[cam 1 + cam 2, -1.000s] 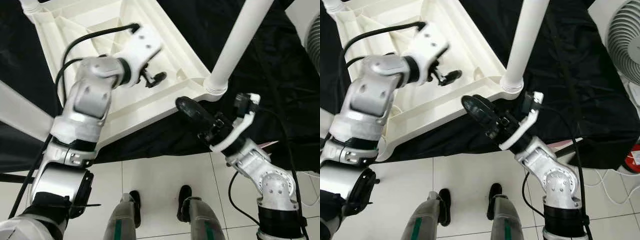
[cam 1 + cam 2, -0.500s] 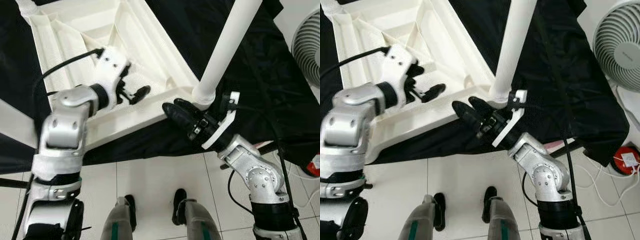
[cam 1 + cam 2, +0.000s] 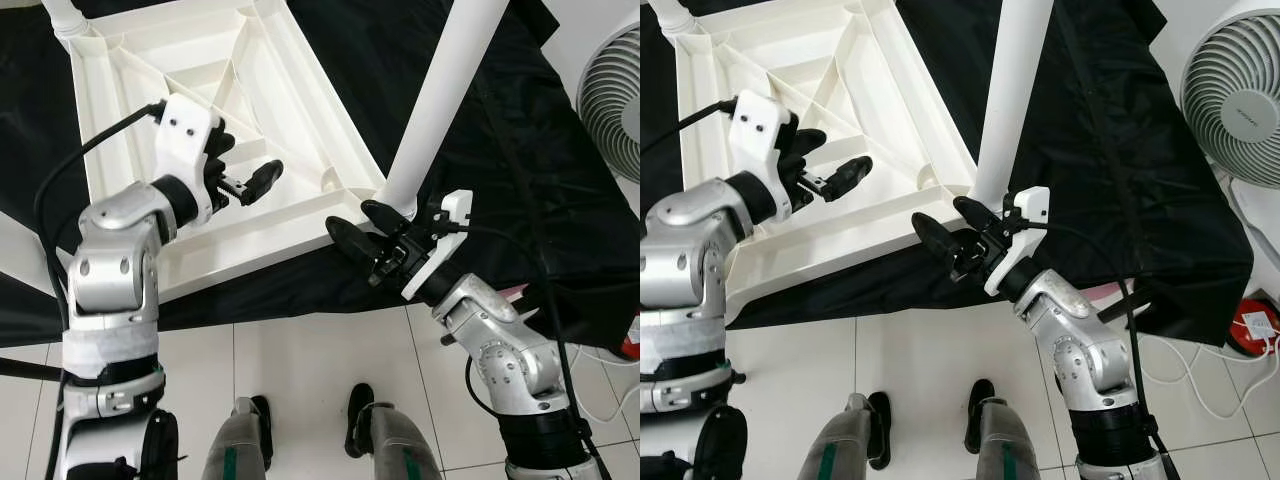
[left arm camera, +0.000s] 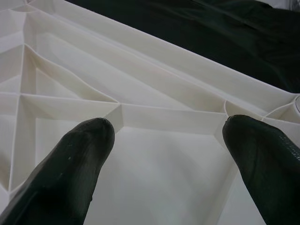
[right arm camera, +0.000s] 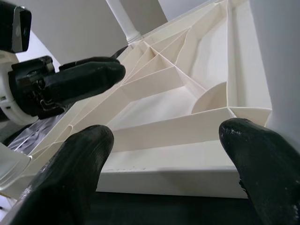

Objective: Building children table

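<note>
My right hand (image 3: 362,228) is spread wide, empty, at the upturned tabletop's (image 3: 250,90) corner beside the leg (image 3: 440,100). Left hand (image 3: 245,180), also wide and empty, hovers over the ribs. A careless push could knock that leg crooked.

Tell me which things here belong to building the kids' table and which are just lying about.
For the job: upturned white tabletop; white table leg standing at its corner; left gripper and right gripper, both open.

Lying about: white fan; black cloth; red object.
</note>
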Robot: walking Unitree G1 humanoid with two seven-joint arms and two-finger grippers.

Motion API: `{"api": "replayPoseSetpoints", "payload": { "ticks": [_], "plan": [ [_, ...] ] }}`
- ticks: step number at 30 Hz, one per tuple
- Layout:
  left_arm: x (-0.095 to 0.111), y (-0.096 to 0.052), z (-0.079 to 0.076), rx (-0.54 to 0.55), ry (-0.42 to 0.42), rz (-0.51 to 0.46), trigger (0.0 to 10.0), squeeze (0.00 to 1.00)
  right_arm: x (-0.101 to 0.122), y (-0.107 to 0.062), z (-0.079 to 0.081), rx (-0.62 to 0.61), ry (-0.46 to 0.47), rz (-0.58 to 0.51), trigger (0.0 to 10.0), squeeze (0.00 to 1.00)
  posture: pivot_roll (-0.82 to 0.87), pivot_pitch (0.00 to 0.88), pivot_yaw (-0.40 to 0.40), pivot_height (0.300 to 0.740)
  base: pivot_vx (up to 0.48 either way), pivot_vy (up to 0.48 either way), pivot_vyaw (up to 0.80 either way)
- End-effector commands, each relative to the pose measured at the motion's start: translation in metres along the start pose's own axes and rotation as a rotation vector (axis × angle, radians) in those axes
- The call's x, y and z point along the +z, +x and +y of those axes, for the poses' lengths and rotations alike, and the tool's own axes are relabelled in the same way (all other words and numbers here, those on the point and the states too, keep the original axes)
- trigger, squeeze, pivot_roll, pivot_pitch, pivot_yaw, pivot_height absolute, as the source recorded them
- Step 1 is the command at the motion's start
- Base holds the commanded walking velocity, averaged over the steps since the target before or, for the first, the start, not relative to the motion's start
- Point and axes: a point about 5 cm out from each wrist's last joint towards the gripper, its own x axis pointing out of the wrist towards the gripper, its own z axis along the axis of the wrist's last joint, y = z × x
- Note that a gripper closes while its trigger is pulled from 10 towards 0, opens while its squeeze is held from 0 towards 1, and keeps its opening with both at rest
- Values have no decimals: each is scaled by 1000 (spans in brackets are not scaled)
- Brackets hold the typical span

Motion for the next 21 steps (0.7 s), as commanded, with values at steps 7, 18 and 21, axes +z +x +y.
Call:
{"api": "replayPoseSetpoints", "payload": {
  "ticks": [7, 18, 21],
  "plan": [
    [-3, -6, 16, 295, -11, -12, 10000, 0, -8, -1, -2, -16, -18, 23, 10000, 0, -37, 188, 0, 740, 0, 0, 0],
    [2, -2, 19, 305, -26, -26, 10000, 0, -10, 4, -1, -18, -36, 12, 10000, 0, -22, 168, 6, 740, 0, 0, 0],
    [1, -1, 20, 307, -43, -14, 10000, 0, -12, 4, 0, -22, -37, 9, 10000, 0, -22, 158, 10, 740, 0, 0, 0]
  ]
}}
